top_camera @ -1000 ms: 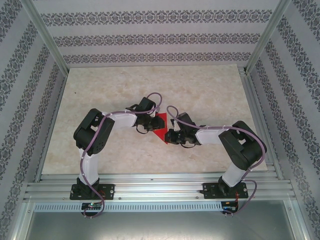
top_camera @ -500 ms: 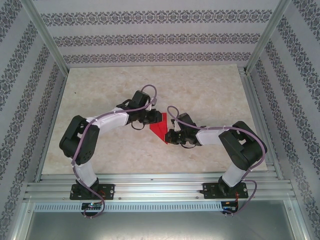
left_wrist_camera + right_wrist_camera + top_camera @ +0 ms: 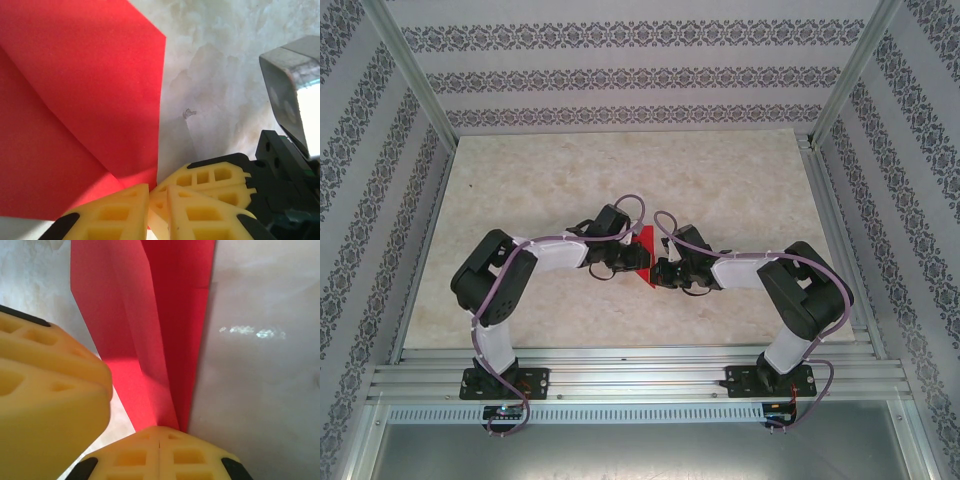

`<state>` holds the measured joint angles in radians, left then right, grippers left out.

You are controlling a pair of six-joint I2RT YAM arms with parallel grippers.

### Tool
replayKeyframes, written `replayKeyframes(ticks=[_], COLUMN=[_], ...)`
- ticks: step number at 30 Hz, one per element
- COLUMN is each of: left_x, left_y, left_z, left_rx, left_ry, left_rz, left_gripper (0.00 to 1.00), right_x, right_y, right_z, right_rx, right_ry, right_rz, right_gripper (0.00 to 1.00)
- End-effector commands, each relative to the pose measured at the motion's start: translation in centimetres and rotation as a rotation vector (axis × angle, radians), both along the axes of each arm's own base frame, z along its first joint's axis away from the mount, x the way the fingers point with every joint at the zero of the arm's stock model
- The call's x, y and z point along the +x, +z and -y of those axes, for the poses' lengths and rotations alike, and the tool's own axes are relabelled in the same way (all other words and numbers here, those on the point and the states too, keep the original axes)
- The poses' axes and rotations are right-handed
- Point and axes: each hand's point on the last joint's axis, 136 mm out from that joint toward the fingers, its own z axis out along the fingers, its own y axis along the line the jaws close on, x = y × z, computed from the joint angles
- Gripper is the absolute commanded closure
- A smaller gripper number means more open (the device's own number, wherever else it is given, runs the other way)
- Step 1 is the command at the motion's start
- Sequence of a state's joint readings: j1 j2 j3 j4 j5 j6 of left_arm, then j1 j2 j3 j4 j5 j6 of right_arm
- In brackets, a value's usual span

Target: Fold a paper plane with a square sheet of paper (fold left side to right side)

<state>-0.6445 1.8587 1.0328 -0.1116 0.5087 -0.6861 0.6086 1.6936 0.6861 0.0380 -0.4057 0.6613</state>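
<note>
Left claw (image 3: 149, 195) back at paper (image 3: 75, 100) edge; right claw (image 3: 159, 432) pinching paper tip

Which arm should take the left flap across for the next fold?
Left, probably. The left gripper sits at a flap corner on its own side of the red paper. The right gripper is shut on the paper's narrow end, so it is better used as the anchor.

The top external camera looks steeply down from high behind the near edge, taking in the whole table (image 3: 520, 190). Both wrist cameras sit very close, facing down and forward; all three share the red sheet of paper (image 3: 643, 245) mid-table
</note>
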Motion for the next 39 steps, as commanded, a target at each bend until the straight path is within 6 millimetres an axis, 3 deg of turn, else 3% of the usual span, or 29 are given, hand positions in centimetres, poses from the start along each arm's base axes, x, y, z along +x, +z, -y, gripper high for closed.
replayKeyframes(ticks=[1,10,19,39], left_x=[0.9,1.4,2.5,8.1], left_y=[0.9,-1.3,-4.0,-3.1], left_z=[1.5,1.2,-0.5,-3.8], left_rx=[-0.045,0.001,0.142,0.193], left_ry=[-0.005,0.015,0.033,0.087], left_rz=[0.039,0.023,0.037,0.102], left_gripper=[0.82,0.82,0.82,0.8], right_x=[-5.5,-5.8,-6.2,-7.1], right_y=[-6.1,-6.2,-6.5,-6.9], right_z=[5.0,5.3,5.7,6.2], right_rx=[-0.259,-0.278,-0.31,-0.316], right_ry=[-0.012,-0.009,-0.002,-0.004], right_rz=[-0.225,-0.236,-0.242,-0.265], right_gripper=[0.96,0.96,0.96,0.96])
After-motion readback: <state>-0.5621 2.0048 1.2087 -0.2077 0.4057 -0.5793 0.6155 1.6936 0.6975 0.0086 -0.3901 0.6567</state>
